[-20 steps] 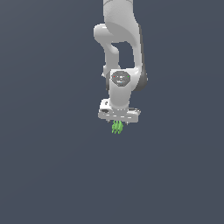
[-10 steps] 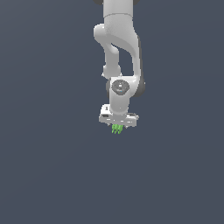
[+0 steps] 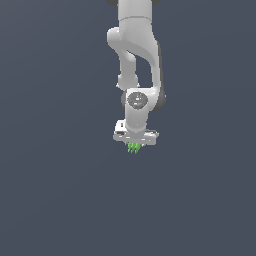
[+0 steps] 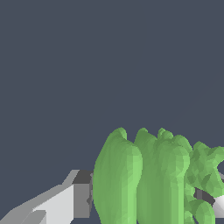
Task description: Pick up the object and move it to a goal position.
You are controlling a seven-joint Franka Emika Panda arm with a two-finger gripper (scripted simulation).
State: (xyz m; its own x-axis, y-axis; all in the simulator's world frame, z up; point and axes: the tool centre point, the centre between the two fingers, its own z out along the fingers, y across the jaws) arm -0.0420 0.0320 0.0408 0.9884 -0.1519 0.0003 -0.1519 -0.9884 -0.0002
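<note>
The object [image 3: 133,148] is a tiny bright green thing of parallel pointed, ridged lobes. It sits under my white gripper [image 3: 134,144] in the middle of the exterior view, still resting on the floor. The gripper is shut on it. In the wrist view the object [image 4: 144,175] fills the space between the fingers, with one grey-tipped finger [image 4: 74,199] pressed against its side. The other finger [image 4: 217,205] shows only as a sliver behind the lobes. No goal marker shows in either view.
The white arm [image 3: 137,55] reaches down from the top of the exterior view. Around and behind it is only a plain dark grey-blue floor, with no other object, edge or surface visible.
The arm's upper links have shifted slightly and the hand has sunk a little. The fingers have now closed on the green object where it lay.
</note>
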